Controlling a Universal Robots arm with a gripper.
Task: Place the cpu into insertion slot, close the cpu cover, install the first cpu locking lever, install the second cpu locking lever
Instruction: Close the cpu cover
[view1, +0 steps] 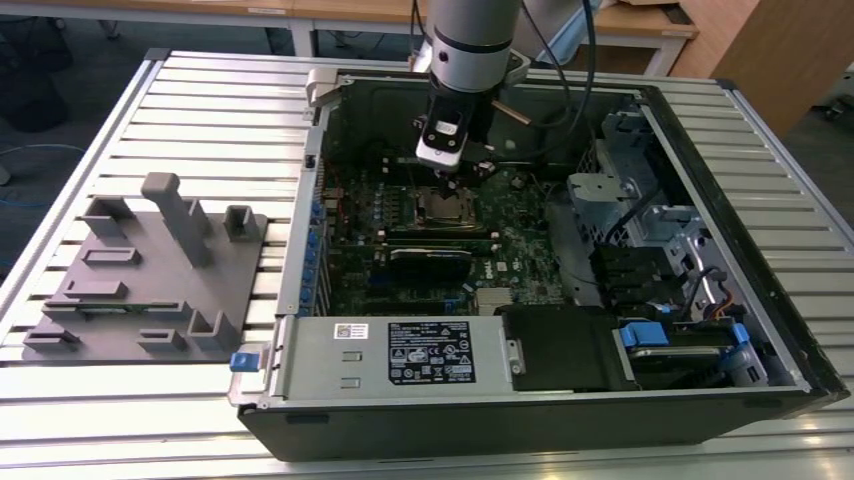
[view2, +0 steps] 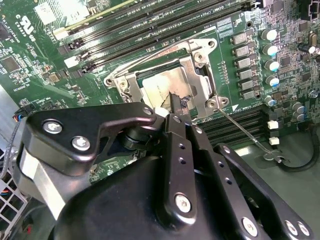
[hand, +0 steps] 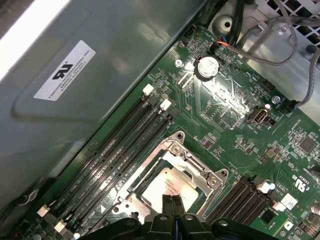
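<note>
Gripper (view2: 176, 104) jaws nearly together, holding nothing, tips at the cpu cover (view2: 199, 62); cpu (view2: 159, 86) seated within the cover's window; 1 locking lever (view2: 245, 131) lies free beside the cover; likely best: press vertically, avoid sideways drag.

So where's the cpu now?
The cpu sits in the slot on the motherboard, framed by the cover, gripper right over it in both wrist views.

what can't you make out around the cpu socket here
- Near edge of the cpu and cpu cover: first wrist view, hidden by the gripper.
- What the jaws' tips touch, if anything: second wrist view, the tips cover that spot.
- Whether the cpu cover is latched: exterior view, too small, and the arm overhangs it.
</note>
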